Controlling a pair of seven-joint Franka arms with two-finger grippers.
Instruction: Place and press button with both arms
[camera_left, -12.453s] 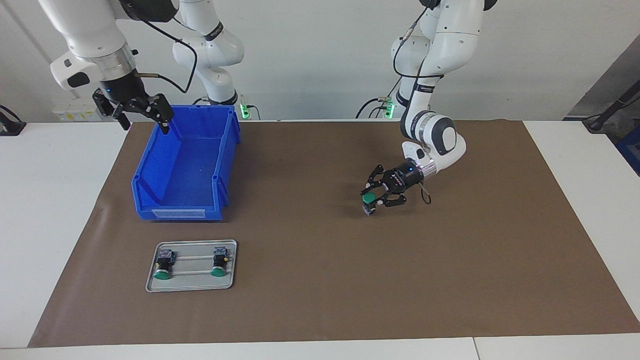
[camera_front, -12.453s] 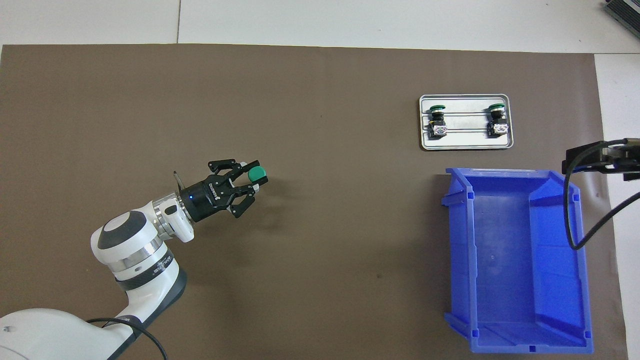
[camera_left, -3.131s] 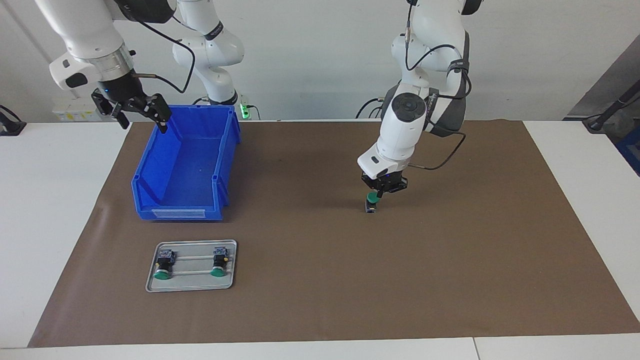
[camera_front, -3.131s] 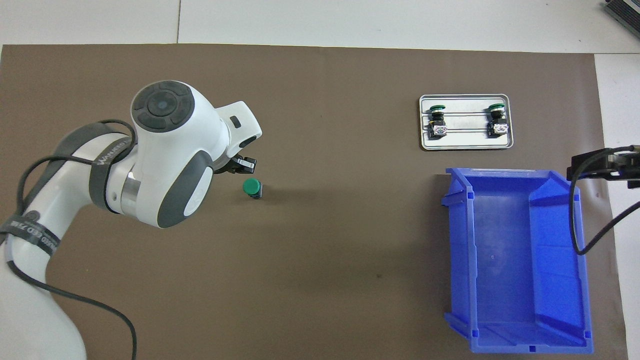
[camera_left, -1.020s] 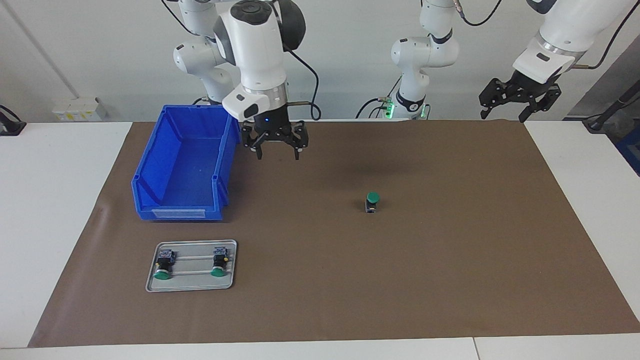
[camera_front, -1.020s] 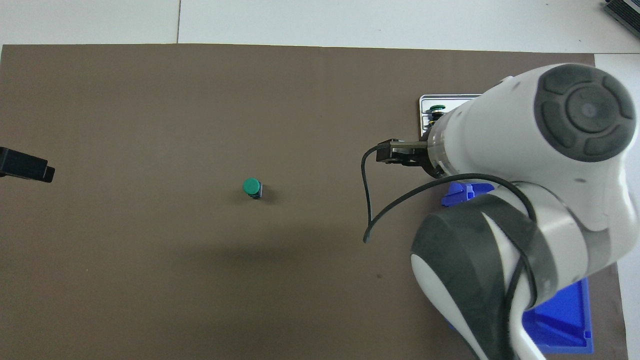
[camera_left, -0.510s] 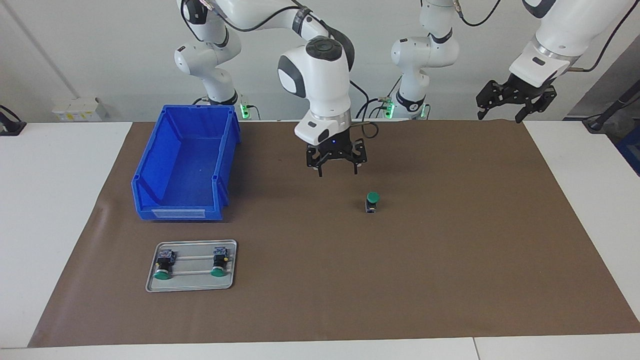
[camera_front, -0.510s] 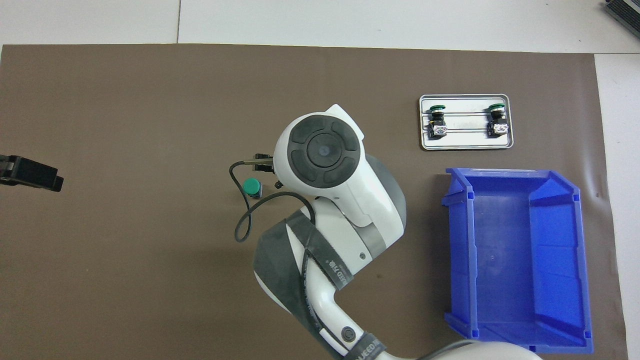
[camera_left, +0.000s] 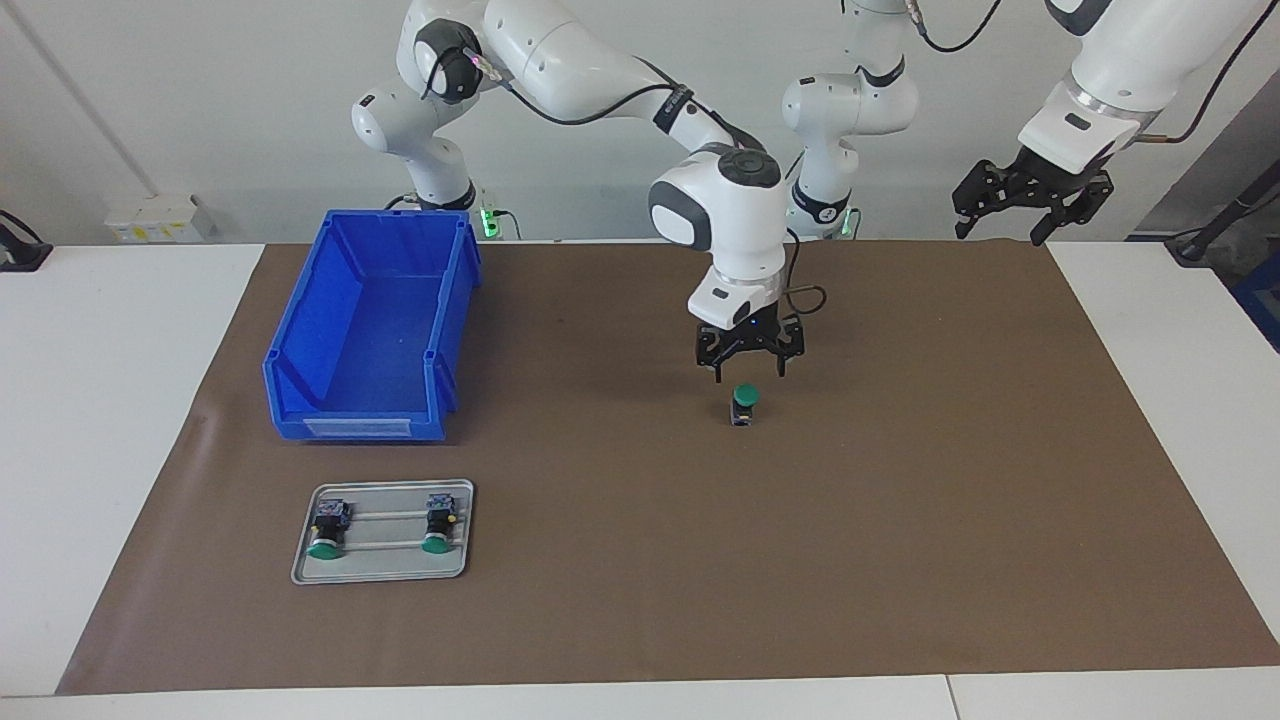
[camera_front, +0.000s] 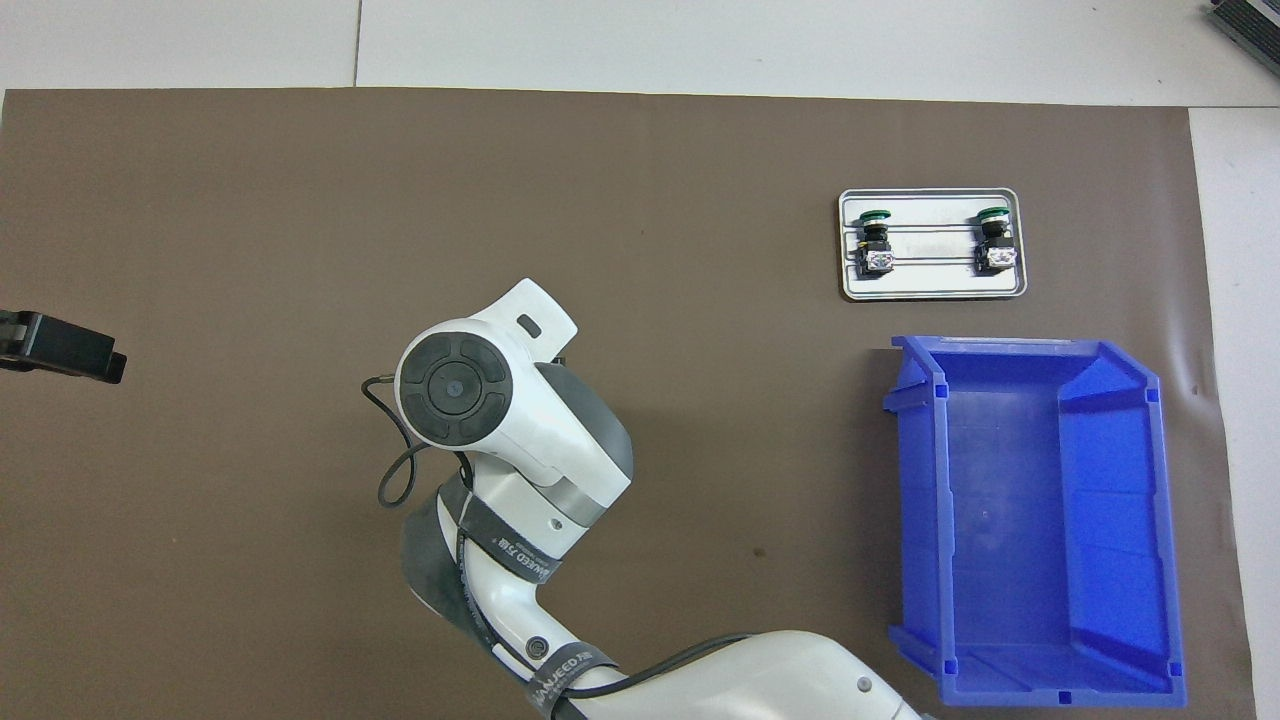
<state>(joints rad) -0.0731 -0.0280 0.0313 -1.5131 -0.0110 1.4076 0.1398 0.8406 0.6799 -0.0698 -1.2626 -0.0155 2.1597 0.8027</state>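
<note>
We see the button (camera_left: 744, 404) standing upright mid-frame on the desk (camera_left: 900, 520), green cap up, straight under our open, empty right pincer (camera_left: 749, 366).

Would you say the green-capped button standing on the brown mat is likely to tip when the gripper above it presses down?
Probably, if the push lands off-centre: the button stands upright and alone on a narrow base, its cap wider than its body. A straight push from the right gripper, open above it, should hold it steady. It looks rigid and light, so a sideways nudge would likely topple it on the mat.
</note>
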